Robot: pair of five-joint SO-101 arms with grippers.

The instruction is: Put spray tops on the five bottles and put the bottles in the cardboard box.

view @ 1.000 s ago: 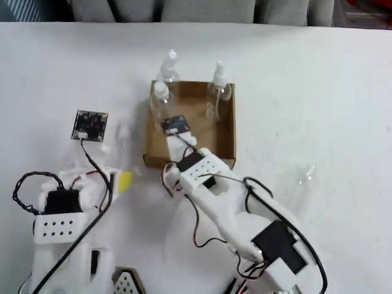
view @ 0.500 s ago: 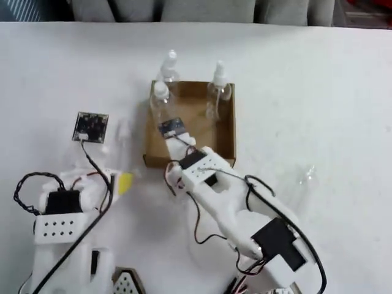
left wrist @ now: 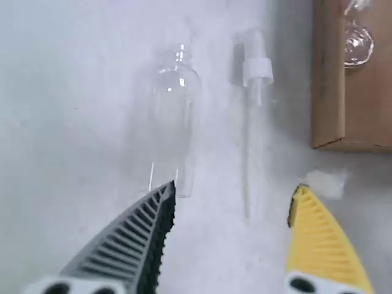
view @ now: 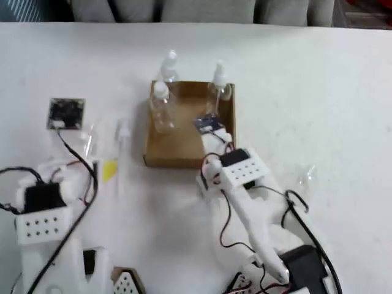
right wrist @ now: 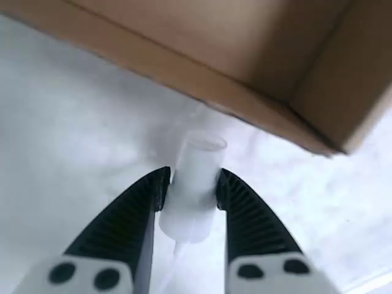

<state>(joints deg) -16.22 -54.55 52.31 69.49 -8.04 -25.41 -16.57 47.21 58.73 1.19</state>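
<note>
Spray top [right wrist: 197, 153] clamped in right hand [right wrist: 191, 176], just outside box [right wrist: 245, 37] at its near wall; left hand [left wrist: 234, 188] spread apart over tabletop [left wrist: 61, 122], capless bottle [left wrist: 173, 116] lying just ahead of grey finger, loose top [left wrist: 257, 67] lying between bottle and box.

Both bodies are white printed shells. The left arm [view: 40, 228] carries a perforated plate, a black servo block and a looping black cable to a square left board [view: 66, 114]. The left gripper [left wrist: 233, 190] has one grey-black ribbed finger and one yellow, on white bases with dark round holes. The right arm [view: 252, 211] has a black servo, thin red and black wires and a dark right board [view: 208, 124]. The right gripper [right wrist: 190, 177] has two black ribbed fingers [right wrist: 125, 229].
</note>
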